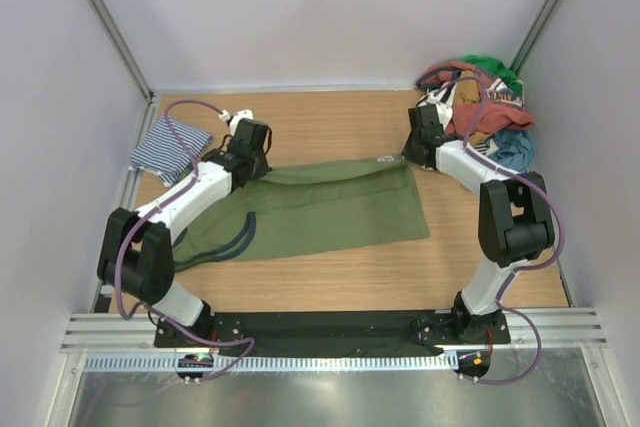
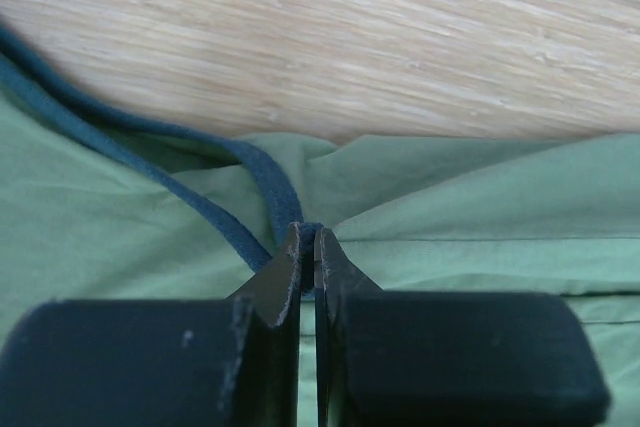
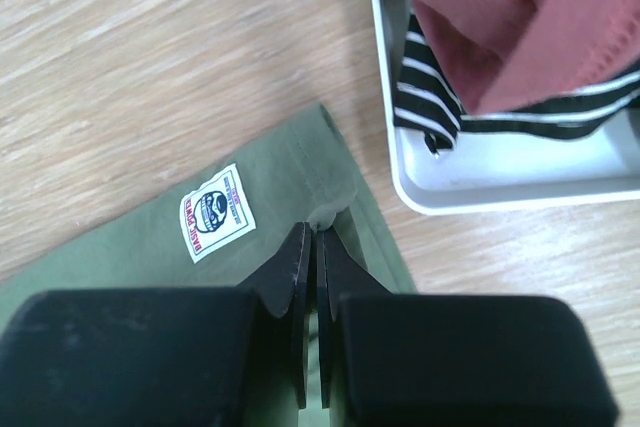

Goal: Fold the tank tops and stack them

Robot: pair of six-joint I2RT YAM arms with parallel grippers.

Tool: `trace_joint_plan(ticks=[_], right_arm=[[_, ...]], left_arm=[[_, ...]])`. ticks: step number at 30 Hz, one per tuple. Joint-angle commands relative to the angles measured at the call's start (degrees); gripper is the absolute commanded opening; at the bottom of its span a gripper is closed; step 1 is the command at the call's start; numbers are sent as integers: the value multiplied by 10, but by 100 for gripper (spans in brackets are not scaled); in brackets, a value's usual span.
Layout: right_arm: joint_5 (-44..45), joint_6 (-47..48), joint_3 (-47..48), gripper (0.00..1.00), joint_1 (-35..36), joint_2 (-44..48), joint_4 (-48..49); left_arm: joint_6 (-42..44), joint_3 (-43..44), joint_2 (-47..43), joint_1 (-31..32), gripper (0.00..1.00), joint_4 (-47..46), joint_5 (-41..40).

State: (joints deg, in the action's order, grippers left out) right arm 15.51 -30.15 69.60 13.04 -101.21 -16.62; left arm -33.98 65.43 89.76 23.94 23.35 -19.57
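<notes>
Left wrist view: the left gripper [image 2: 308,232] is pinching, jaws almost together, on the navy trim [image 2: 150,162] of the olive green tank top [image 2: 450,207], where the binding loops up to the tips. Only a narrow bite of cloth is sitting between them. Just past the tips the fabric is bunching into a low ridge, and beyond that is bare wood-grain table [image 2: 400,37].

Right wrist view: the right gripper [image 3: 310,230] is clamping the same top's hem edge in the same way, with a white woven label [image 3: 216,212] just beside the tips. Ahead and to its outer side, a white bin [image 3: 480,192] is holding a rust-red garment [image 3: 500,17] and black-and-white striped cloth [image 3: 430,97].

Overhead, the olive top is lying stretched between both hands. The navy-and-white striped tank top [image 1: 170,150] is lying as a compact patch just outside the left hand.

Risks, as I judge them:
- The shallow bites may be slipping off once the cloth takes weight.
- The stretchy trim may be giving before the body follows, skewing the fold.
- Uneven lifting could be dragging the far edge into wrinkles.
- The right hand is working near the bin rim and could be catching it.

Materials: the olive cloth looks thin, matte and limp. The trim looks thicker and cord-like. The bin looks rigid, smooth and round-cornered.
</notes>
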Motion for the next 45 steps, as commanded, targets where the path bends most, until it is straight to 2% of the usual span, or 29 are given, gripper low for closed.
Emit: trace_joint_plan(ticks=[1, 17, 25, 34, 36, 39, 40, 41, 42, 45], right_arm=[[15, -13, -17, 1, -1, 48, 24], [16, -26, -124, 1, -1, 117, 44], [28, -40, -186, 3, -1, 136, 68], [41, -59, -264, 6, 0, 134, 119], [50, -60, -279, 9, -1, 145, 127], [63, -59, -300, 20, 0, 187, 144], [64, -58, -307, 33, 0, 199, 150], [71, -56, -321, 39, 0, 226, 154], [73, -55, -326, 42, 0, 237, 161], [80, -50, -351, 40, 1, 284, 184]], left_arm=[[3, -18, -38, 3, 0, -13, -24], [-23, -115, -92, 41, 0, -4, -32], [-81, -182, -108, 71, 0, 17, -59], [-147, -273, -102, 92, 0, -18, -70], [-153, -282, -108, 92, 0, -24, -71], [-156, -283, -121, 92, 0, -23, -76], [-156, -283, -123, 92, 0, -23, -77], [-156, -283, -125, 92, 0, -23, -77], [-157, -283, -125, 92, 1, -22, -77], [-160, -283, -124, 92, 2, -19, -78]])
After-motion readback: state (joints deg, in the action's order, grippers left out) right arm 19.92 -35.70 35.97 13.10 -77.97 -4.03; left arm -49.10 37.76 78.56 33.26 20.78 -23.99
